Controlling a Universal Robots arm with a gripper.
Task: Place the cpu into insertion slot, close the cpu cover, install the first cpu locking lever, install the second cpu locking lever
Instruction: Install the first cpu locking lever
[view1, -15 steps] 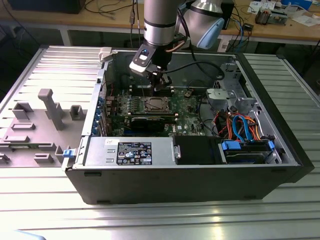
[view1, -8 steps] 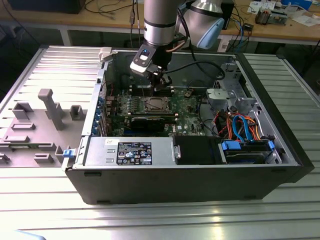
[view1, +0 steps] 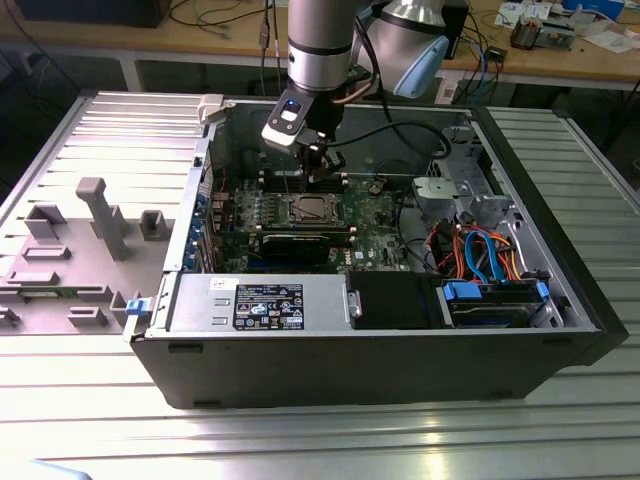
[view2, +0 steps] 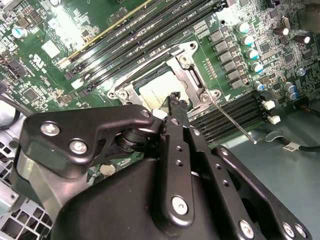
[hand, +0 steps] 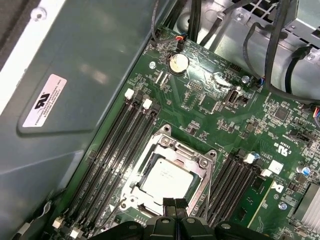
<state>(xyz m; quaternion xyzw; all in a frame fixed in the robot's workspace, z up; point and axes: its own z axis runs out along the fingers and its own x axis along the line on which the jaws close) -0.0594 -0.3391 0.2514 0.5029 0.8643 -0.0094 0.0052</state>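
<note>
**Fingers shut over the covered cpu**

In the first wrist view the gripper (hand: 175, 204) has its two fingertips (hand: 169, 205) pressed together with only a hairline seam between them, and nothing is caught in them. Just past the tips lies the cpu (hand: 167, 177), silvery top up, seated in the insertion slot (hand: 131, 186). The cpu cover (hand: 196, 161) lies flat around it, so the chip shows through the cover's window.

In the second wrist view the fingertip sits at the near edge of that window; whether it touches metal I cannot tell. Just beside the fingers a thin locking lever (view2: 235, 122) angles away from the cover's corner and out over the memory slots (view2: 227, 117).

In the exterior view the arm stands inside the open computer case (view1: 330, 375), with the gripper close above the socket on the green motherboard (view1: 375, 215).
</note>
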